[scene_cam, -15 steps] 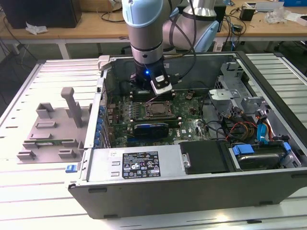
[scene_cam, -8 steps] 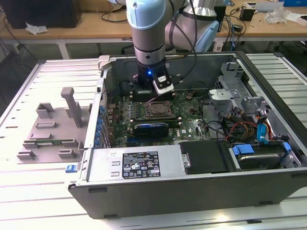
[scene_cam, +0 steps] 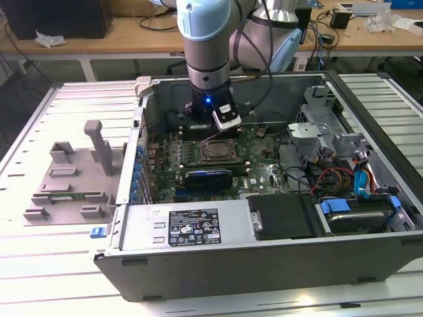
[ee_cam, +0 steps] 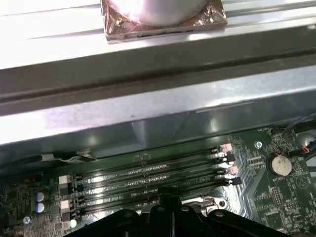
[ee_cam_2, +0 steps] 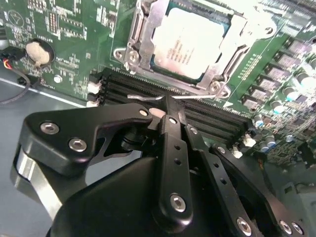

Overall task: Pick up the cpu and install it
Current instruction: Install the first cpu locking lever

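Note:
The cpu (ee_cam_2: 190, 44), a flat square chip with a pale silver top, lies inside the metal frame of the socket (ee_cam_2: 136, 39) on the green motherboard (ee_cam_2: 64, 44). In the exterior view the socket (scene_cam: 218, 150) sits mid-board inside the open computer case (scene_cam: 264, 264), and my gripper (scene_cam: 223, 127) hangs just behind it. In the second wrist view my gripper (ee_cam_2: 171, 104) is shut, its black fingers (ee_cam_2: 174, 148) pressed together over the memory slots (ee_cam_2: 123, 84) beside the socket. A thin metal lever wire (ee_cam_2: 140, 98) crosses right at the tips; whether it is gripped is unclear.
A long black card (scene_cam: 208, 178) lies in front of the socket. The power supply (scene_cam: 192, 228) and a black drive (scene_cam: 284, 216) line the case's near wall, with cables (scene_cam: 330, 178) to the exterior view's right. A grey tray with posts (scene_cam: 69, 175) stands outside the case.

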